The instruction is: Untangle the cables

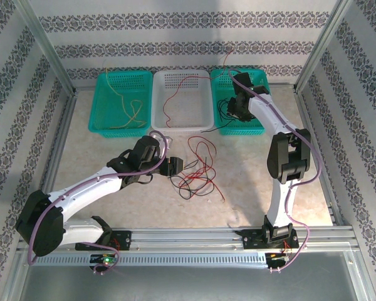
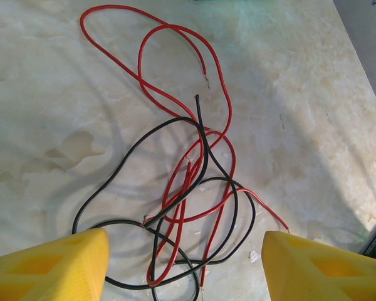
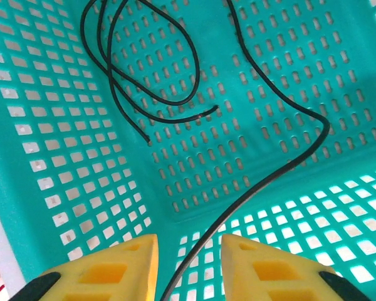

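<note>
Cables [image 1: 197, 169]: red-black tangle, table [image 1: 238, 188] centre, long axis far-to-near | my left gripper [image 2: 185, 241] wide above it | my right gripper [image 3: 189, 244] narrow, unclamped, astride black cable [image 3: 288, 163] in far-right basket [image 1: 257, 130].

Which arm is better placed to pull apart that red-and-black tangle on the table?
Left: the left hand hangs open right over the tangle; the right hand is away in a green basket.

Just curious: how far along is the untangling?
Done: a yellow cable in the left teal basket, a red cable in the white basket. In hand: a black cable runs between the fingers of the open right end effector, over the right teal basket. Left: the red-and-black tangle on the table, below the open left end effector.
</note>
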